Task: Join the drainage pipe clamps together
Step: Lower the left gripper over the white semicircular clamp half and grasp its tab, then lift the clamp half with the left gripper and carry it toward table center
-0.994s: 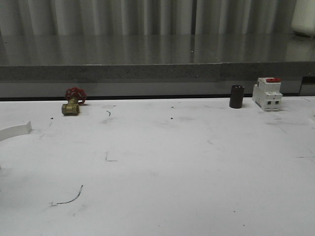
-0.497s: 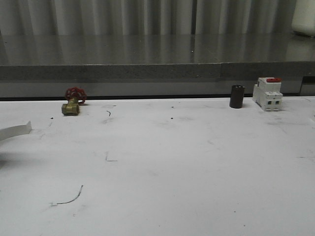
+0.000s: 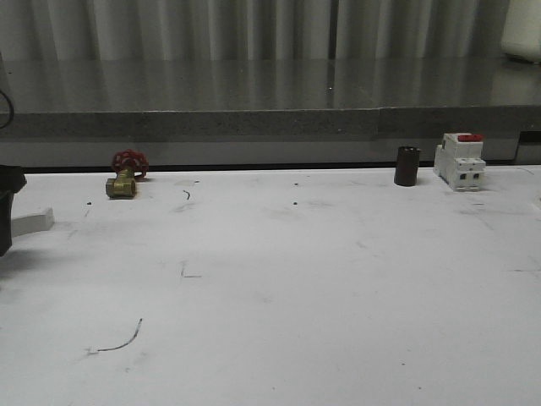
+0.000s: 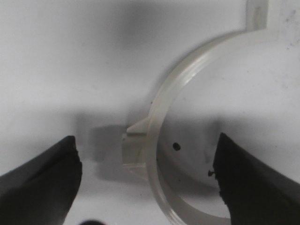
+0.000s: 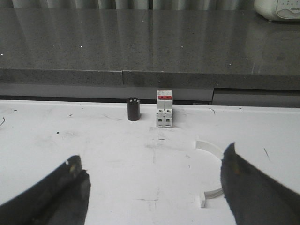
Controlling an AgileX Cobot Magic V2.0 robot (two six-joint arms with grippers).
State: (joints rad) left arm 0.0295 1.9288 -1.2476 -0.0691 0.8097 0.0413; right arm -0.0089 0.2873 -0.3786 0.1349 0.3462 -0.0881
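The step in hand looks like the first pick-up: the left gripper (image 4: 147, 183) hangs over one white plastic half-ring clamp (image 4: 187, 93) with its dark fingers (image 4: 40, 180) spread wide and nothing between them. In the left wrist view the curved band of this clamp passes through the gap between the fingers, its small side tab (image 4: 136, 147) sticking out toward one finger, while the band's flat end flange (image 4: 257, 14) lies well away from the tab. The band stands on its edge on the white table (image 4: 70, 61). Neither finger touches the plastic as far as can be judged.

In the front view the same clamp's end (image 3: 32, 222) shows just beside the dark body of the left arm (image 3: 8, 211), and well apart from the brass valve with a red handwheel (image 3: 125, 174).

The right gripper (image 5: 154, 206) is likewise spread and holds nothing. Taking the white, red-topped breaker block (image 5: 164, 108) as the landmark, the second white half-ring clamp (image 5: 211, 171) lies on the table nearer the gripper than the block and off to one side, close to one finger; the small dark cylinder (image 5: 133, 108) stands just beside the block.

The next move likely calls for the left gripper to descend and close across the band near the tab, gripping squarely so the thin curved wall does not twist or slip out.
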